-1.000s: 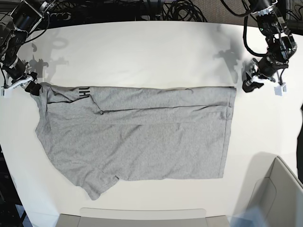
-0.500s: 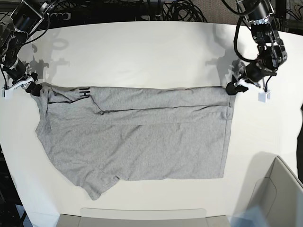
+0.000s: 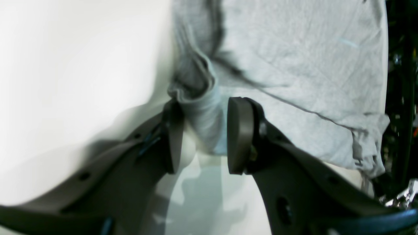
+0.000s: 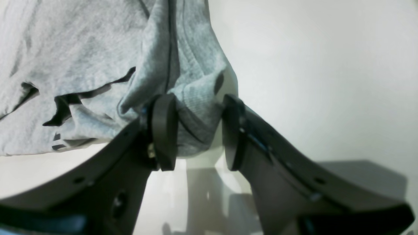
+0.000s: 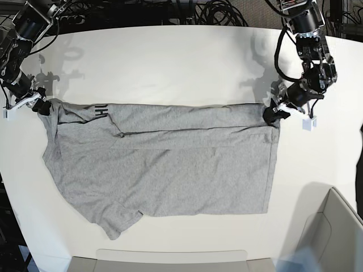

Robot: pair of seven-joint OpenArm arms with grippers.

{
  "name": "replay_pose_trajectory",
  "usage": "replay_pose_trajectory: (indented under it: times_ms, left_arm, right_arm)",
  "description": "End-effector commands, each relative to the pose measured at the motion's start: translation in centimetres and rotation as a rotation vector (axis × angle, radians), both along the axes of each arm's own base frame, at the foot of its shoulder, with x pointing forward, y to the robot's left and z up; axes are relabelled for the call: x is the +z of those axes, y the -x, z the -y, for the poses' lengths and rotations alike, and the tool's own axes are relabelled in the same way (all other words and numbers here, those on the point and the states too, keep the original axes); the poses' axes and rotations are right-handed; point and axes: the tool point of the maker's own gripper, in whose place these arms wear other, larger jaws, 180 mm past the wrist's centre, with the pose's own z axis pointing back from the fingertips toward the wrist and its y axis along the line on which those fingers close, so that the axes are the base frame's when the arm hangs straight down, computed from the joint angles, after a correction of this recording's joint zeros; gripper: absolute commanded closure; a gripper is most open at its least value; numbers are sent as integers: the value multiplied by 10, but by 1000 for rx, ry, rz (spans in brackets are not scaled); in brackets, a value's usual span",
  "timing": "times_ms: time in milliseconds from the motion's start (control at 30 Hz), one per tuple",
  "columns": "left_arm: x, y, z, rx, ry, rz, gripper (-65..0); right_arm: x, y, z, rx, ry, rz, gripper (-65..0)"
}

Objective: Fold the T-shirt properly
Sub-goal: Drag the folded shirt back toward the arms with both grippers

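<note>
The heather-grey T-shirt [image 5: 170,164] lies flat on the white table [image 5: 170,62], its far edge folded over so that black lettering [image 5: 100,111] shows at the left. My left gripper [image 5: 271,116] is at the shirt's far right corner. In the left wrist view the left gripper [image 3: 202,137] is open, its jaws straddling the bunched corner [image 3: 202,107] with a gap beside the cloth. My right gripper [image 5: 38,105] is at the far left corner. In the right wrist view the right gripper [image 4: 196,130] is part open around a wad of cloth [image 4: 192,98], not yet closed on it.
A grey open box [image 5: 334,238] stands at the front right corner. A grey tray edge [image 5: 170,260] runs along the front. Black cables [image 5: 215,11] lie behind the table's far edge. Bare table lies beyond the shirt.
My left gripper has moved in from the right of the shirt to its far right corner and now straddles it. The right gripper and the shirt have stayed put.
</note>
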Motion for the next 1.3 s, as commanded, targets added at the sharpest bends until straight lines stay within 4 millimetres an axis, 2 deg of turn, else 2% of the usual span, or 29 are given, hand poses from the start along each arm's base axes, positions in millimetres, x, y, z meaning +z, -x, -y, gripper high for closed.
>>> replay_pose_trajectory:
  times_ms: [0,67,133,200,267,333,367,467,533,567,700,800,1033,1267]
  left_arm:
    - [8,-6,-2,-7,-7,27,-225]
    - [8,-7,1,-16,-8,26,-186]
    - [7,-6,3,-23,-7,21,-116]
    - [7,-6,4,-25,-7,21,-51]
    - [-1,-2,3,-22,2,-5,0]
    - [-7,2,2,-17,8,-26,0]
    - [-8,2,2,-16,10,-29,0]
    - [-7,4,1,-16,11,-27,0]
    - [-7,4,-2,-14,3,-28,0]
    - [-6,5,-10,-15,-16,-30,0]
    - [-7,11,-21,-13,-38,-45,0]
    - [-6,18,-37,9,-58,-52,0]
    - [-15,49,-66,35,-106,-113,0]
    - [-19,92,-85,3,-191,-178,0]
  right_arm:
    - [6,-7,-2,43,29,2,-231]
    - [2,-10,-14,91,33,-17,-230]
    - [-2,-11,-22,122,35,-31,-207]
    - [-2,-11,-24,130,36,-33,-162]
    - [-2,-13,-25,132,35,-31,-86]
    - [-3,-11,-25,132,35,-39,-14]
    - [-4,-9,-24,130,37,-41,0]
    - [-12,3,-15,90,38,-80,0]
    - [-8,3,-7,60,55,-87,0]
    - [-8,6,-4,57,64,-92,0]
    - [-1,10,-4,74,97,-86,0]
    - [2,15,-6,93,121,-84,0]
    - [-4,36,-49,181,126,-130,0]
    - [4,62,-85,240,159,-115,0]
